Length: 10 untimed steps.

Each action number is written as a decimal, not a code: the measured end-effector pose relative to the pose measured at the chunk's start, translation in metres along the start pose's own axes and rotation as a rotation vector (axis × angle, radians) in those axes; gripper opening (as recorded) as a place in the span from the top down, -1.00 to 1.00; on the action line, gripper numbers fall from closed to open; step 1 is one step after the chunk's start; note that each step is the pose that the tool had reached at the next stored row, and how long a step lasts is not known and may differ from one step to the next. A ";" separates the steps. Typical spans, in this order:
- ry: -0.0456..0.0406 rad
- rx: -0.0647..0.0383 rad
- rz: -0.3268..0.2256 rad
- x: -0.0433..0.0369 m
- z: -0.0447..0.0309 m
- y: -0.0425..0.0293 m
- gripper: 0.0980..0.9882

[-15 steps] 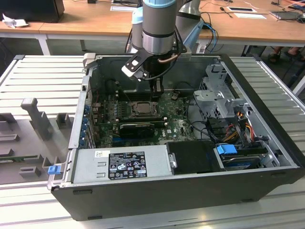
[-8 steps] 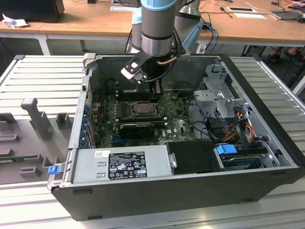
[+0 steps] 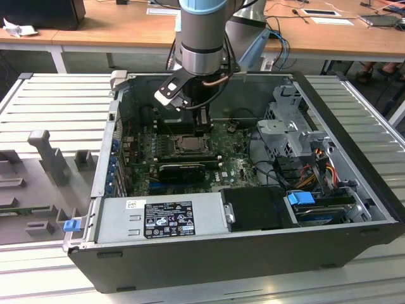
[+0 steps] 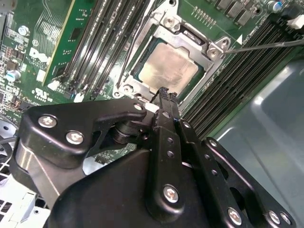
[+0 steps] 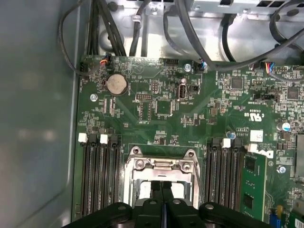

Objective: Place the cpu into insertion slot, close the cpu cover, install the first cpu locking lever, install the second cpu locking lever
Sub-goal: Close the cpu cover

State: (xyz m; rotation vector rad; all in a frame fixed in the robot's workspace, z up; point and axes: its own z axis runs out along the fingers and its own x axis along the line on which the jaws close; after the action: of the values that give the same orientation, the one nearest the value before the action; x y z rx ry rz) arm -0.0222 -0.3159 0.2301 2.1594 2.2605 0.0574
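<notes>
The cpu [image 4: 168, 66], a pale beige-silver square, lies flat in the insertion slot [image 3: 187, 145] on the green board. The cpu cover [image 4: 167, 23], a metal frame plate, lies down around the chip's face in both wrist views [image 5: 161, 165]. A thin locking lever [image 4: 266, 45] sticks out from one corner of the socket. Another thin lever [image 4: 135, 45] runs along the opposite side. My gripper [image 4: 164, 92] hovers just above the socket's edge, fingers shut together with nothing seen between them; it shows as well in the first wrist view [image 5: 161, 190] and the exterior view [image 3: 204, 123].
Black memory slots [image 5: 99, 175] flank the socket on both sides. A long black card [image 3: 183, 170] lies in front of it, then the power supply [image 3: 164, 216]. A drive cage [image 3: 291, 130] and cables [image 3: 316, 164] fill the exterior view's right. Case walls [image 3: 111, 126] surround everything.
</notes>
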 end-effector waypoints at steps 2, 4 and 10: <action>0.0000 0.000 0.000 0.0001 -0.0001 -0.0013 0.98; 0.0000 0.000 0.000 0.0002 -0.0001 -0.0033 0.98; 0.0000 0.000 0.000 0.0005 -0.0005 -0.0123 0.98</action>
State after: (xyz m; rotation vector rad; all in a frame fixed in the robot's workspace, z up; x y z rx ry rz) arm -0.0345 -0.3159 0.2301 2.1594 2.2606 0.0573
